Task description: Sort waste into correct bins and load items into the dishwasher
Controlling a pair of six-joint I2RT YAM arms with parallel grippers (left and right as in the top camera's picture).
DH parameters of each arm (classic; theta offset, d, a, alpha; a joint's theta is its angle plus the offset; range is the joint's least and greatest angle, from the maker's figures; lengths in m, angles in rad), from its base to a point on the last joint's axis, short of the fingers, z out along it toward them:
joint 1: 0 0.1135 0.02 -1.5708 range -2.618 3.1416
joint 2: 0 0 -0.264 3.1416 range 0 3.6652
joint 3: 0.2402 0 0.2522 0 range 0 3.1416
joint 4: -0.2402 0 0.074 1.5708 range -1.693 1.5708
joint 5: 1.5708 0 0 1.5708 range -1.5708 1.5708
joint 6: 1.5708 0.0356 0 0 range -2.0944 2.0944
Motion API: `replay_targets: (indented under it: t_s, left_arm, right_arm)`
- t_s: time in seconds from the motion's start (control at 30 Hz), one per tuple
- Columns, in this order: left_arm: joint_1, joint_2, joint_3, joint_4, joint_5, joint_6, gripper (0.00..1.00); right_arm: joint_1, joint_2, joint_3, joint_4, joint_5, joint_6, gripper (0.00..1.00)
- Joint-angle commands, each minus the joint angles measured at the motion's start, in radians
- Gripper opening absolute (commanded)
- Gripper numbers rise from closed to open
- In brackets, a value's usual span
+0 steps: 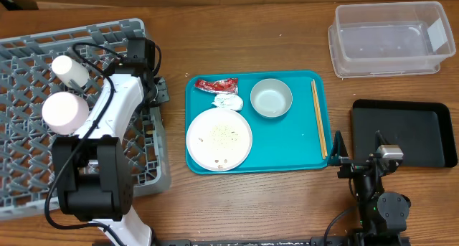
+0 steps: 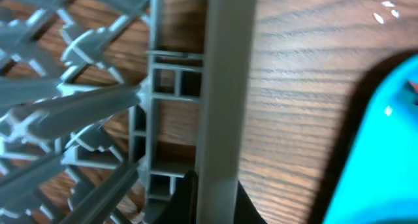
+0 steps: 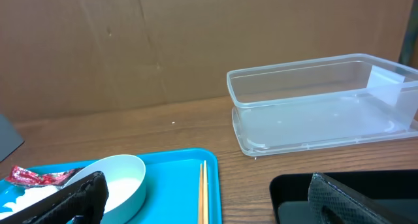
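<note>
The grey dish rack (image 1: 29, 153) stands at the left and holds a small white cup (image 1: 70, 70) and a round white bowl (image 1: 64, 111). My left gripper (image 1: 155, 88) is at the rack's right wall. In the left wrist view its fingers (image 2: 215, 188) sit tight on both sides of that wall (image 2: 225, 87). On the teal tray (image 1: 287, 142) lie a red wrapper (image 1: 216, 84), a white tissue (image 1: 228, 101), a white plate (image 1: 219, 137) with crumbs, a pale grey bowl (image 1: 271, 97) and chopsticks (image 1: 318, 117). My right gripper (image 1: 338, 155) (image 3: 209, 201) is open and empty at the tray's front right corner.
The clear tub (image 1: 391, 38) (image 3: 313, 100) stands at the back right. The black tray (image 1: 405, 131) (image 3: 353, 188) lies in front of it, right of my right gripper. A brown cardboard wall (image 3: 130, 48) closes the far side of the table.
</note>
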Motion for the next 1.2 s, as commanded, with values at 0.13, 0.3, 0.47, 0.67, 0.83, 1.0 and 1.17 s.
replay_targets:
  t_s: [0.13,0.3,0.47,0.67,0.83,1.0,1.17]
  left_arm:
    - [-0.019,0.009,-0.015,-0.06,0.069,0.045,0.04]
    - [-0.019,0.009,-0.015,-0.05,0.069,0.237,0.04]
    - [-0.019,0.009,-0.015,-0.038,0.08,0.311,0.04]
    - [-0.019,0.009,-0.015,-0.002,0.268,0.408,0.04]
    - [-0.021,0.009,-0.015,0.017,0.365,0.465,0.04]
    - [-0.026,0.009,-0.016,0.002,0.377,0.48,0.04]
    - [-0.026,0.009,-0.016,0.006,0.375,0.457,0.04]
  right_arm:
    - [-0.003,-0.008,-0.011,0.006,-0.002,0.004,1.0]
    - [-0.003,-0.008,-0.011,0.006,-0.002,0.004,1.0]
    - [-0.003,-0.008,-0.011,0.006,-0.002,0.004,1.0]
    - [-0.003,-0.008,-0.011,0.006,-0.002,0.004,1.0]
    - [-0.003,-0.008,-0.011,0.006,-0.002,0.004,1.0]
    - [-0.003,-0.008,-0.011,0.006,-0.002,0.004,1.0]
    - [-0.003,-0.008,-0.011,0.006,-0.002,0.004,1.0]
